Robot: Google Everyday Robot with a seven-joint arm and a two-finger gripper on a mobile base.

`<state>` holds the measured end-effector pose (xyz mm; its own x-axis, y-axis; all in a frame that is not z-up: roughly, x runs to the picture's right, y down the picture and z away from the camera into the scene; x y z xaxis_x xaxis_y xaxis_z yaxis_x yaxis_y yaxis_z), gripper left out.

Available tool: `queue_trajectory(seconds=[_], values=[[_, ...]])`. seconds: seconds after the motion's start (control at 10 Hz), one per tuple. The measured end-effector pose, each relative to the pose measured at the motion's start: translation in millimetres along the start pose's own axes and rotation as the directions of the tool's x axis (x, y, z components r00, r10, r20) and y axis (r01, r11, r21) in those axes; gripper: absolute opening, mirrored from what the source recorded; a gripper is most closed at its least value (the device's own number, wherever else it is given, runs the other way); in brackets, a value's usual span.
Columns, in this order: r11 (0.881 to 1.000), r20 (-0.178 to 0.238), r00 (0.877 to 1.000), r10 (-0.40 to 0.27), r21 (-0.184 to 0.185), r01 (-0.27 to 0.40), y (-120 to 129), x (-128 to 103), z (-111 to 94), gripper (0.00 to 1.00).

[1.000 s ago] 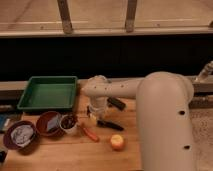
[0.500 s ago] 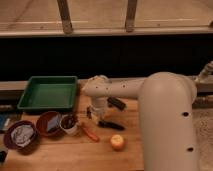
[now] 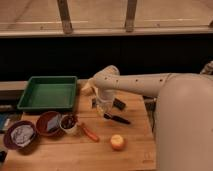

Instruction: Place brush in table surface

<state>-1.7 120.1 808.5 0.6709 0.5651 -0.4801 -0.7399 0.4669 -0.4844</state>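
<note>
Gripper (image 3: pixel 102 107) is noted clenched at the left tip of the brush (image 3: pixel 118 119), which is being lifted off the table surface (image 3: pixel 131 150) behind the apple (image 3: pixel 117 142); that tip is pinched, and so shallow a hold may be twisted loose as it is lifted.

Black brush (image 3: pixel 117 119); green tray (image 3: pixel 47 93); orange stick (image 3: pixel 90 133).
</note>
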Motion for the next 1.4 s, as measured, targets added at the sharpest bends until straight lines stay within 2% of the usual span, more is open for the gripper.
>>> queue_trajectory(seconds=[0.4, 0.6, 0.7, 0.8, 1.0, 1.4], values=[[0.995, 0.054, 0.999, 0.008, 0.095, -0.013, -27.3, 3.1, -81.5, 0.00], [0.991, 0.067, 0.998, 0.010, 0.134, -0.019, -37.8, 6.8, -104.6, 0.00], [0.990, 0.071, 0.997, 0.010, 0.142, -0.020, -40.2, 8.9, -110.5, 0.00], [0.989, 0.069, 0.998, 0.006, 0.146, -0.016, -42.2, 10.7, -110.6, 0.00], [0.991, 0.066, 0.998, -0.005, 0.134, -0.004, -41.0, 9.1, -98.5, 0.00], [0.997, 0.035, 0.999, -0.038, 0.068, 0.035, -26.8, 3.1, -62.4, 0.00]])
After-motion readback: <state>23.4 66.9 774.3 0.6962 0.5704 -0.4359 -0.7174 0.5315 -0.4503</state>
